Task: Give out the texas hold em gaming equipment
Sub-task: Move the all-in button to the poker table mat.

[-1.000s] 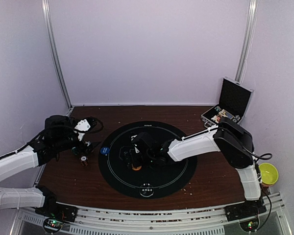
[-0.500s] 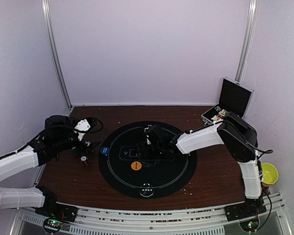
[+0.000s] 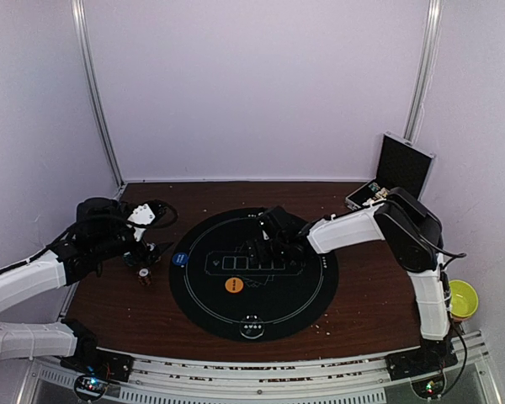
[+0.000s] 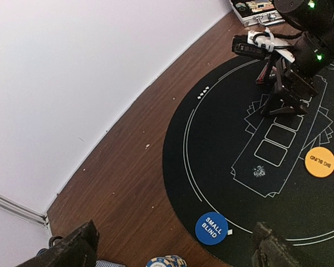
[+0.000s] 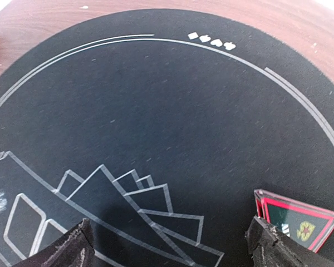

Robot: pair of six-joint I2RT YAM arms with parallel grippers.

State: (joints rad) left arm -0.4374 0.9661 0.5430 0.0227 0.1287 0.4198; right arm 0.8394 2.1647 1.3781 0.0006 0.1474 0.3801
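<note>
The right end effector hangs low over the round black mat, near its middle. Its two fingers are wide apart and nothing is between them. Just beside one finger lies the red triangle marker, flat on the mat. I cannot tell if the finger touches it.

The marker looks thin, hard and light. I think it will slide on the mat if it is pushed. The best way to hold it is by two of its edges, with a finger coming down on each side. It has no real long side to follow. One corner points to the right edge of the wrist picture.

The orange disc lies flat on the mat, closer to the arms. The blue disc lies flat at the mat's left rim. Both are round, so they point no way at all. They sit low, so they look hard to pinch from above.

The left end effector is wide open too and holds nothing. It hangs over the brown table, above a small stack of chips. The chips look smooth and could spill, so take them by their round sides.
</note>
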